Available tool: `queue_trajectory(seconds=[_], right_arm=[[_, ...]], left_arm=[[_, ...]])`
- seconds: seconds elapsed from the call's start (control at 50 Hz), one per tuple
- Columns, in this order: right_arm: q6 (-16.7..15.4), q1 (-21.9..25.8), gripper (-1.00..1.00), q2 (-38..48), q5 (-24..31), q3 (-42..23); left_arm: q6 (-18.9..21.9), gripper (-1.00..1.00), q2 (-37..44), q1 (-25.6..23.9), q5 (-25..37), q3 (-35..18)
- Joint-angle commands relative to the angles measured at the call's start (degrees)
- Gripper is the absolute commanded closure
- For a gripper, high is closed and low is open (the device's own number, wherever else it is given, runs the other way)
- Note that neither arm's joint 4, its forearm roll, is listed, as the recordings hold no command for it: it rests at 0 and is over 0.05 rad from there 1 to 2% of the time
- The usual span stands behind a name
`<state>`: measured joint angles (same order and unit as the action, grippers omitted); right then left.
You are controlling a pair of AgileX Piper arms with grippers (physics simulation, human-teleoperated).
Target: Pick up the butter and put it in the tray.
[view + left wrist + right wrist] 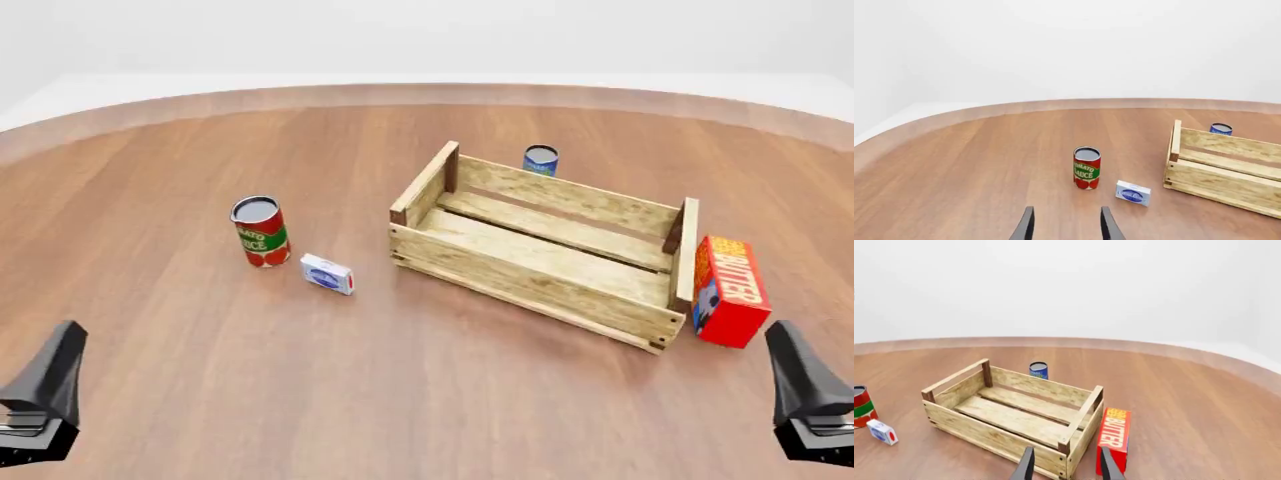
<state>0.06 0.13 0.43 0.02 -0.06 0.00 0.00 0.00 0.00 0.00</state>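
The butter [730, 290] is a red carton with white lettering, lying on the table against the right end of the tray [534, 285], a pale slatted wooden crate. The right wrist view shows the butter [1114, 437] just ahead of my right gripper [1067, 467], beside the tray [987, 437]. My right gripper [790, 350] is open and empty near the table's front right. My left gripper [56, 352] is open and empty at the front left. In the left wrist view the left gripper [1067, 227] faces the tomato sauce can; the butter is out of that view.
A red tomato sauce can [260, 230] stands left of the tray, with a small white-and-blue box [327, 273] beside it. A blue can [541, 159] stands behind the tray's far wall. The table's curved rim runs along the back.
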Motion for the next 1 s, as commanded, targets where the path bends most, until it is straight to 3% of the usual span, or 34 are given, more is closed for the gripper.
queue_trajectory(seconds=[0.02, 0.24, 0.54, 1.0], right_arm=[[0.2, 0.1, -1.00, 1.4, -0.3, -0.3], [-0.3, 0.2, -1.00, 0.3, 1.5, -1.1], [-2.3, -5.7, -1.00, 2.6, 2.4, -2.7], [-4.8, -8.1, -1.00, 4.5, 3.0, -2.4]], left_arm=[[0.0, -1.00, 0.0, 0.0, 0.0, 0.0], [0.0, -1.00, 0.0, 0.0, 0.0, 0.0], [0.0, -1.00, 0.0, 0.0, 0.0, 0.0], [0.0, -1.00, 0.0, 0.0, 0.0, 0.0]])
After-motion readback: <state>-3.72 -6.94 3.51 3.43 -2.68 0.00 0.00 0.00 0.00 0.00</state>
